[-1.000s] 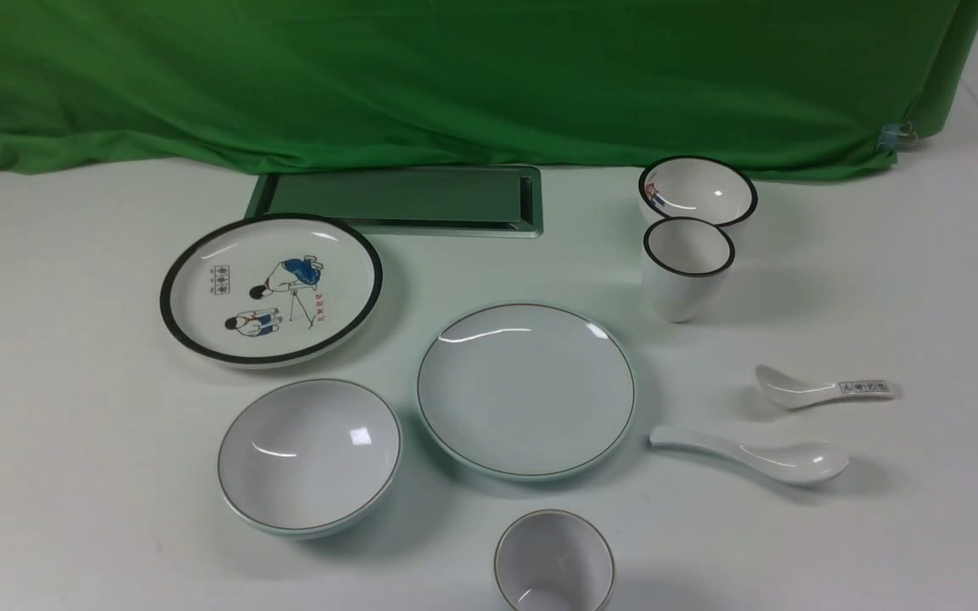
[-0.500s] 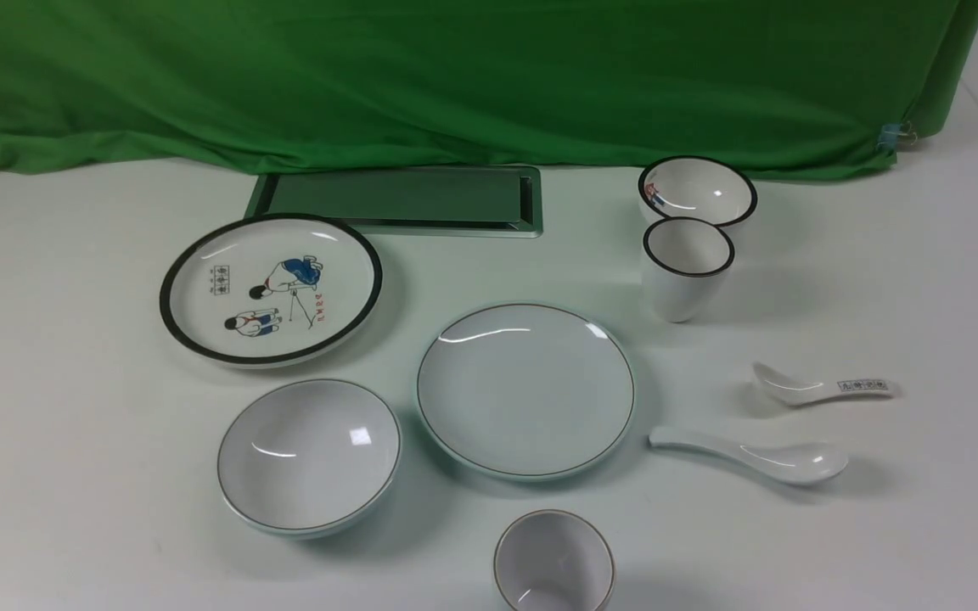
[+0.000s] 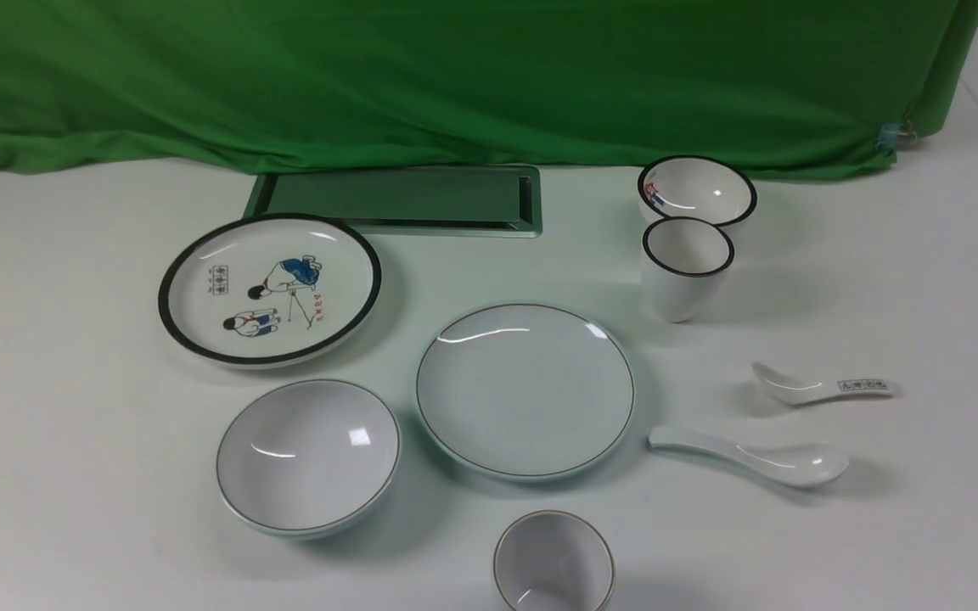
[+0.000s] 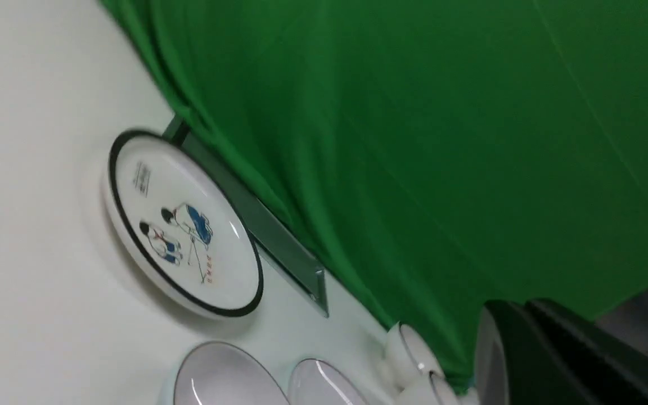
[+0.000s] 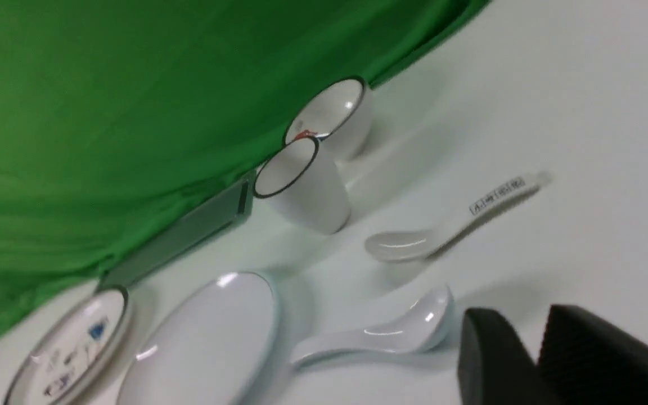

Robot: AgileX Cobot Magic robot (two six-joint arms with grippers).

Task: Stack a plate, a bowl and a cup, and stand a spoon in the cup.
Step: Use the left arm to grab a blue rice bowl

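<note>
White plate (image 3: 525, 390), bowl (image 3: 308, 454), cup (image 3: 553, 564) and spoon (image 3: 752, 458) lie apart on the table (image 3: 73, 297); left pincer (image 4: 518, 310) is closed and empty, right pincer (image 5: 533, 333) almost closed, gripping nothing.

Pale white plate (image 3: 525, 390) with thin dark rim line; green cloth (image 3: 455, 76).

The plate (image 3: 525, 390) lies in the middle, with the bowl (image 3: 308, 456) just beside it on the left and the spoon (image 3: 752, 458) just beside it on the right. The cup (image 3: 553, 564) stands upright nearer the camera, partly cut off. Farther back are 1 cartoon plate (image 3: 269, 288), 1 black-rimmed cup (image 3: 684, 271) and 1 printed spoon (image 3: 820, 389).
</note>
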